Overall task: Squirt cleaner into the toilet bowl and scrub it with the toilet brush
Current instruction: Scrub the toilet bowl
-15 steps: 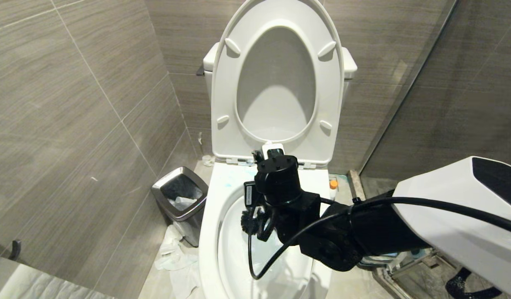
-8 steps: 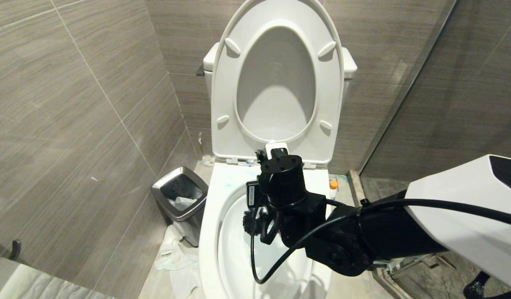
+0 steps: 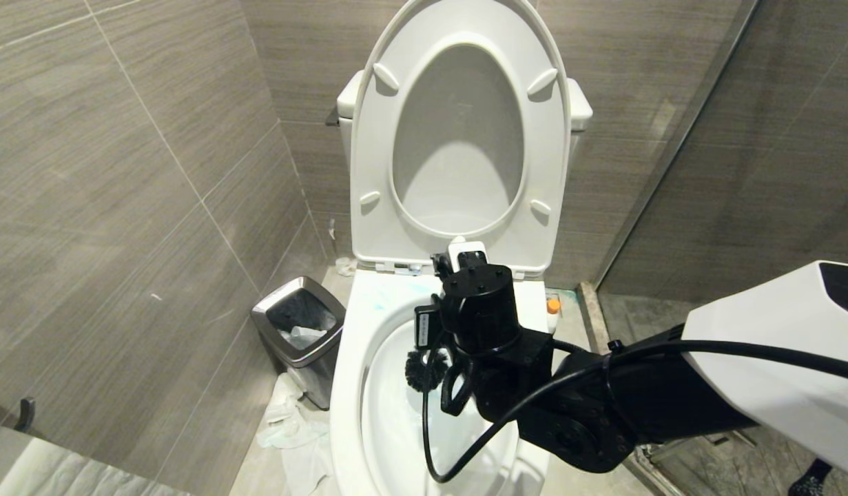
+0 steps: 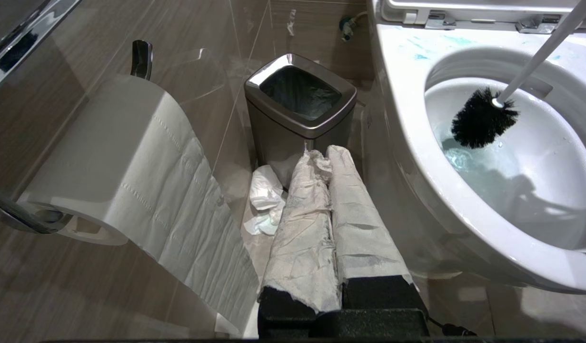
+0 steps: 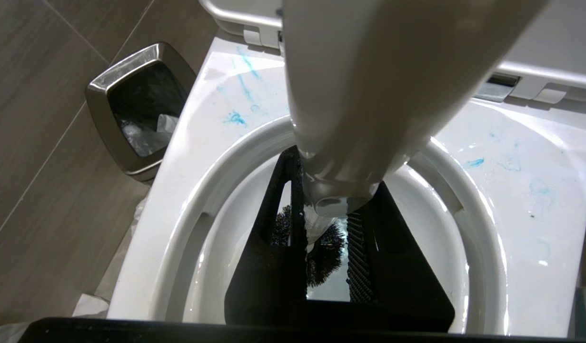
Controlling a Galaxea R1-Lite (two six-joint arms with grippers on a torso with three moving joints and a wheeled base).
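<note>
The white toilet bowl [image 3: 348, 386] stands with seat and lid raised; blue streaks mark its rim [image 5: 235, 114] and the water is turquoise. My right gripper [image 5: 333, 183] hangs over the bowl, shut on the white handle of the toilet brush [image 5: 369, 95]. The black bristle head [image 3: 425, 370] is down inside the basin, just above the water [image 4: 483, 119]. The cleaner [image 3: 553, 304], of which the orange cap and part of the white body show, stands to the right of the toilet. My left gripper [image 4: 327, 155], its fingers wrapped in paper, is shut and parked low at the toilet's left side.
A square steel-rimmed bin [image 3: 300, 324] stands left of the toilet, with crumpled tissue [image 3: 286, 420] on the floor before it. A paper roll [image 4: 116, 157] hangs on the left wall. A glass partition [image 3: 671, 151] closes off the right.
My right arm has shifted slightly right and nearer, carrying the brush head a little the same way inside the bowl. The left arm has not moved.
</note>
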